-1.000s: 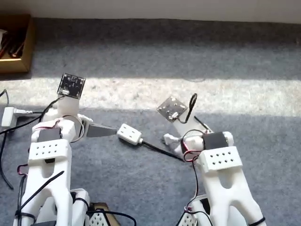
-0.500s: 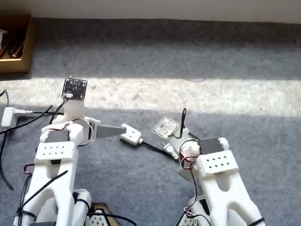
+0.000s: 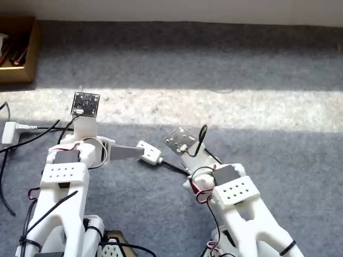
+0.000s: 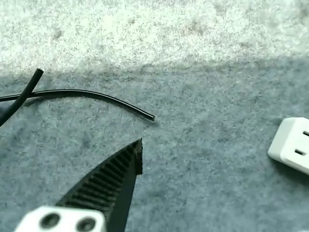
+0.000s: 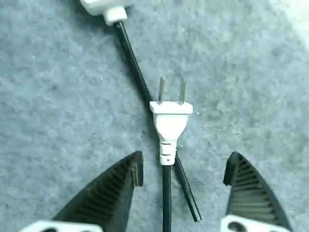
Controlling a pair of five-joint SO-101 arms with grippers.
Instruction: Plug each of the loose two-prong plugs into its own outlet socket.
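Note:
A white two-prong plug (image 5: pixel 170 118) lies flat on the grey carpet, its black cable (image 5: pixel 166 193) running back between the fingers of my right gripper (image 5: pixel 186 162). That gripper is open and hovers just behind the plug, touching nothing. A white outlet socket (image 3: pixel 149 153) on a black cord lies between the two arms, and its edge (image 4: pixel 292 144) appears in the left wrist view. My left gripper (image 3: pixel 128 151) points at the socket; one black finger (image 4: pixel 116 179) shows, with no second finger against it, so it reads as open and empty.
A loose black cable (image 4: pixel 82 94) curves over the carpet beside the left gripper. A wooden box (image 3: pixel 19 51) stands at the far left. A white adapter with cords (image 3: pixel 9 131) lies by the left arm. A sunlit strip of carpet (image 3: pixel 241 110) crosses the middle.
The right arm has swung left and drawn back, bringing its open gripper over the plug. The left arm edged slightly right toward the socket, then stayed still.

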